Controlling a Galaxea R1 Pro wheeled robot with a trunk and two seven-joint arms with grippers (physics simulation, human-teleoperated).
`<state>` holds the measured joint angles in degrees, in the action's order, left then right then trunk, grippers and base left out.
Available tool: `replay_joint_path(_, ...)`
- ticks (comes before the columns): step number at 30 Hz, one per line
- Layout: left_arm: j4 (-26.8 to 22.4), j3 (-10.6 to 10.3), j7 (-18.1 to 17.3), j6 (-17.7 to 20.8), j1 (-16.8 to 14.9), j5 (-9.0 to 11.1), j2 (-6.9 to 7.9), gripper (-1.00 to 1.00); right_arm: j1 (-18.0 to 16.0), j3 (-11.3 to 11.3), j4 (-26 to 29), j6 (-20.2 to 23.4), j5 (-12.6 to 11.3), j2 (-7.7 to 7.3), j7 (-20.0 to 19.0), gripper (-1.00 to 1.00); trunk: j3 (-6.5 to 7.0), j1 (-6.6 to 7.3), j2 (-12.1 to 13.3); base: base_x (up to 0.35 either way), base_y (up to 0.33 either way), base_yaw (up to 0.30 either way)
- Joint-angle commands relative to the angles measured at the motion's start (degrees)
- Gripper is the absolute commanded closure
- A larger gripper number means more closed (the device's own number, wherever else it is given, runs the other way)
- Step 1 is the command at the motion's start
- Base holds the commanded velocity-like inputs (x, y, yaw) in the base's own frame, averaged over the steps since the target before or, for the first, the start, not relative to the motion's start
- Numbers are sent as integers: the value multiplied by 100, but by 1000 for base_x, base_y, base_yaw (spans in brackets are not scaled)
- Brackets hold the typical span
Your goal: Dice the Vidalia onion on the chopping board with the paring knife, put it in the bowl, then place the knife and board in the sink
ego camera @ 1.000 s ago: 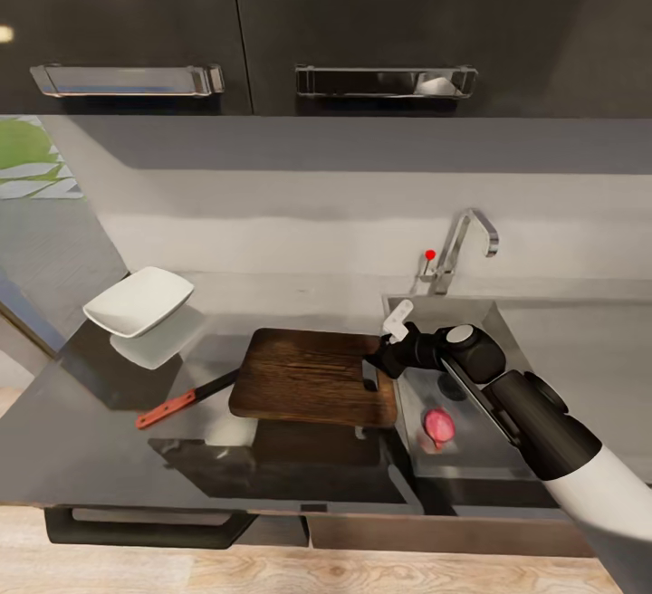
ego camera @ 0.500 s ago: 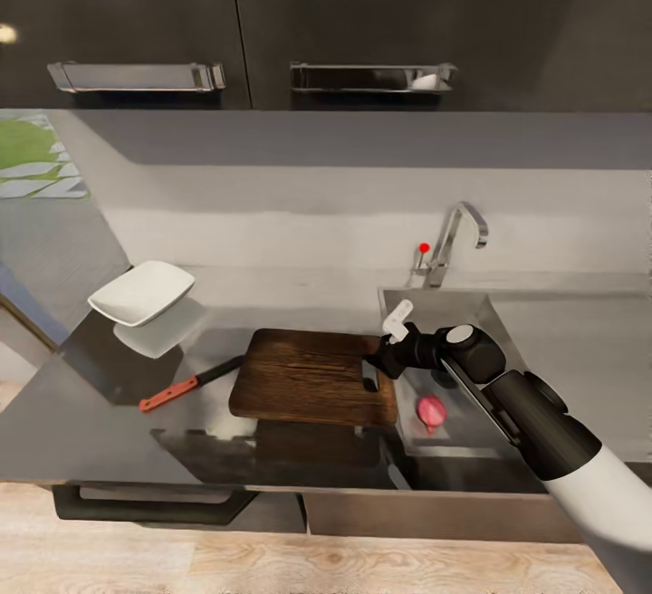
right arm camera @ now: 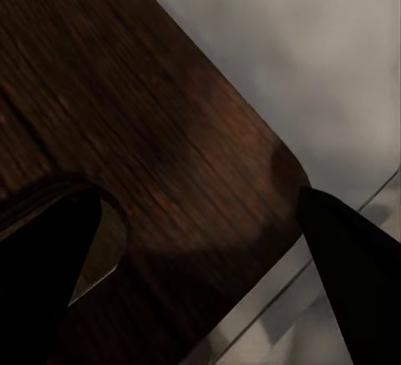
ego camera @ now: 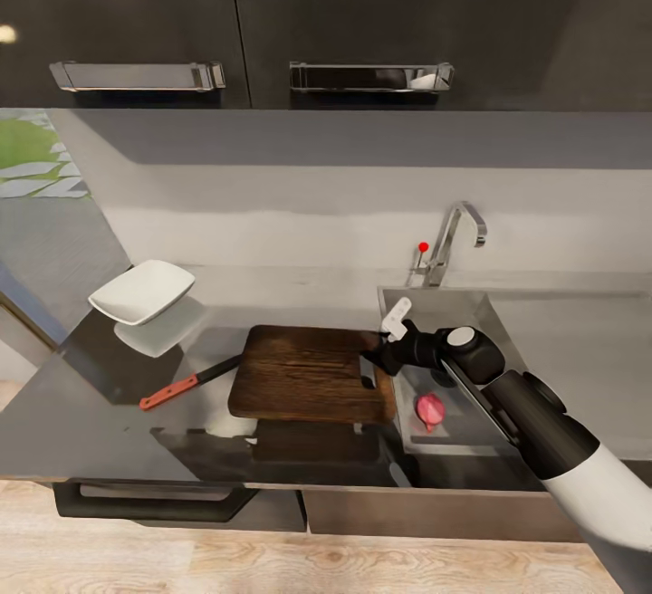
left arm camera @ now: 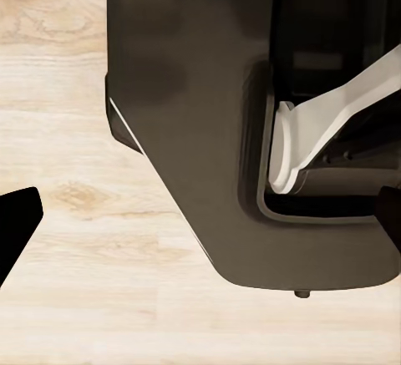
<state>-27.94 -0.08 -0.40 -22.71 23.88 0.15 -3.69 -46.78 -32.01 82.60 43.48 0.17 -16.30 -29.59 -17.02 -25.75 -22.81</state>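
The right gripper (ego camera: pixel 378 351) stood over the handle-slot end of the chopping board (ego camera: pixel 312 375), at the edge nearest the sink (ego camera: pixel 480 309). In the right wrist view its two dark fingers (right arm camera: pixel 46 265) were spread apart over the board's wood (right arm camera: pixel 142 131), with the board's end between them: the claw was holding the board.

The Vidalia onion (ego camera: pixel 430 409) lay on the sink floor, toward the robot and slightly to the right of that gripper, and lower than it, under the right forearm. The judgement is that the coming move turns on the held board: the claw must keep its hold on it and carry it. The right arm was plainly the nearer; the left wrist view showed wooden floor (left arm camera: pixel 67 173) and the robot's own base, and the left gripper's state could not be told.

The board's long axis ran along the countertop (ego camera: pixel 81 413). Count: one onion, one board, one paring knife (ego camera: pixel 188 383) left of the board, one bowl (ego camera: pixel 143 291) further left.
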Motion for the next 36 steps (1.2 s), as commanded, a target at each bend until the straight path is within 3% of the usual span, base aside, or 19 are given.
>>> replay_joint_path(1, -9, 0, -4, -6, 3, 2, 1, -100, -7, -4, -3, 2, 1, -2, -11, 100, -10, -4, -11, 0, 0, 0)
replay_joint_path(36, 8, 2, -3, -6, 3, -7, 8, -100, -7, 2, -112, -52, 1, -13, -82, 100, -308, -4, -11, 0, 0, 0)
